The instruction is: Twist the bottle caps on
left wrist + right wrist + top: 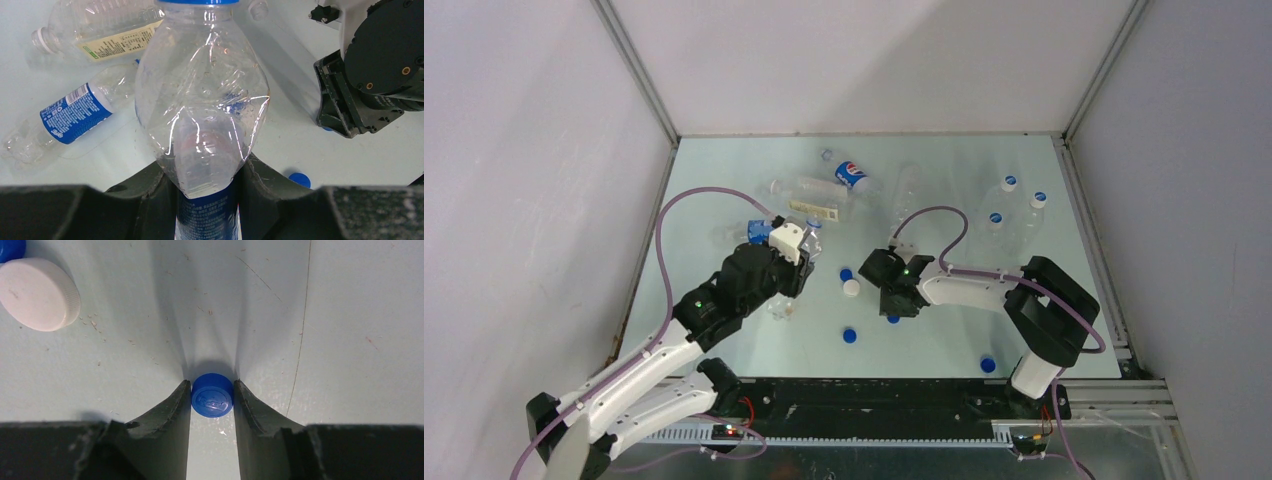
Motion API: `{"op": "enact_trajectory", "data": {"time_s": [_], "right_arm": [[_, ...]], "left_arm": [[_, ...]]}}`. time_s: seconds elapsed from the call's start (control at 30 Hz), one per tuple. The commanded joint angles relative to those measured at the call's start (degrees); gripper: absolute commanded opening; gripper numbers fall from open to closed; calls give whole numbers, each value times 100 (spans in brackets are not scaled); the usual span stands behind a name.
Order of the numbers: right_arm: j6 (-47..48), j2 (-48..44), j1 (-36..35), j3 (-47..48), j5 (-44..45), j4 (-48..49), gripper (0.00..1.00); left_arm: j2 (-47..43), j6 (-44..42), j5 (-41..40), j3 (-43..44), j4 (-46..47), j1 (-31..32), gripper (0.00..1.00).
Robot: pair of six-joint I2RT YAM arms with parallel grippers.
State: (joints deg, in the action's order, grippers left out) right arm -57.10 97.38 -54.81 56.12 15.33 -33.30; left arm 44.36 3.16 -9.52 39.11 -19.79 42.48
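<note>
My left gripper [207, 187] is shut on a clear bottle [202, 100] with a blue label. It grips the bottle where the clear shoulder meets the label, and the blue-ringed neck points up toward the camera. My right gripper [212, 392] is down at the table, shut on a small blue bottle cap [212, 395], one finger against each side of it. In the top view the right gripper [894, 300] is in the middle of the table, to the right of the left gripper [796, 268].
A white cap [39, 294] lies up and left of the right fingers. Loose blue caps [851, 336] [987, 365] lie nearer the front. Uncapped bottles [852, 176] [70, 112] lie at the back. Three capped bottles [1010, 195] stand back right.
</note>
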Motion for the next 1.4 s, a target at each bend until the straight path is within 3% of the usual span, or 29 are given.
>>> {"op": "enact_trajectory", "data": {"time_s": [0.0,0.37,0.73,0.9,1.07,1.37], "right_arm": [[167,-111,-39,101,-57,13,8],[1865,-128,-27,283,-301,122,4],[2413,122,-62,286,-320,72,6],[2570,253,58,277,-303,74,6],[2776,321,84,342,-507,211,6],[2552,585,-6,519,-628,151,7]], "left_arm": [[-101,0,107,60,338,-39,23],[-23,-298,327,-5,801,-42,23],[26,-226,330,178,666,-40,23],[245,-56,314,127,1213,-39,23],[623,24,435,401,1145,-45,23],[348,32,475,174,972,-44,23]]}}
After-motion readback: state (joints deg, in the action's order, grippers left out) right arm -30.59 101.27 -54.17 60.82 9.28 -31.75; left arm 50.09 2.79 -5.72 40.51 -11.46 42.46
